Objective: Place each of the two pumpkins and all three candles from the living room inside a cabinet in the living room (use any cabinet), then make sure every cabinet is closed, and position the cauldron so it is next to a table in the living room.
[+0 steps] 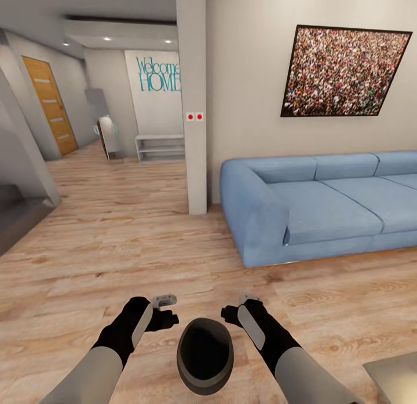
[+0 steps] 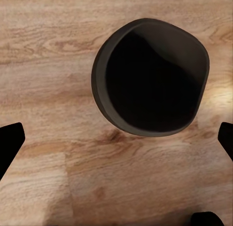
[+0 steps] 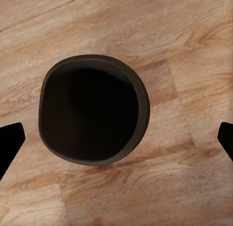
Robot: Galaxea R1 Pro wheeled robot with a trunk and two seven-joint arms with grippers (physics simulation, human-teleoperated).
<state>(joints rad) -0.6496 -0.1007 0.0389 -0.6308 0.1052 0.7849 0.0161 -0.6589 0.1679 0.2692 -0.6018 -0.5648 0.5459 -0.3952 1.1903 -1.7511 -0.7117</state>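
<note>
1. The cauldron [image 1: 205, 356] is sitting on the wooden floor [image 1: 116, 248], mouth upward, at the near edge of the head view, between the two arms and touching neither.
2. The left gripper [image 1: 168, 312] is hovering just beside the cauldron's rim; in the left wrist view its fingertips [image 2: 8, 141] are standing wide apart with bare floor [image 2: 58, 66] and the cauldron [image 2: 150, 83] between them, gripping nothing.
3. The right gripper [image 1: 233, 311] is hovering on the opposite side, fingertips [image 3: 9, 138] likewise spread wide, the cauldron [image 3: 92, 114] lying below them.
4. A grey table [image 1: 397, 378] corner is showing at the floor's near right, near the cauldron but apart.
5. A blue sofa [image 1: 318, 207] is standing against the wall under a framed picture [image 1: 344, 73].
</note>
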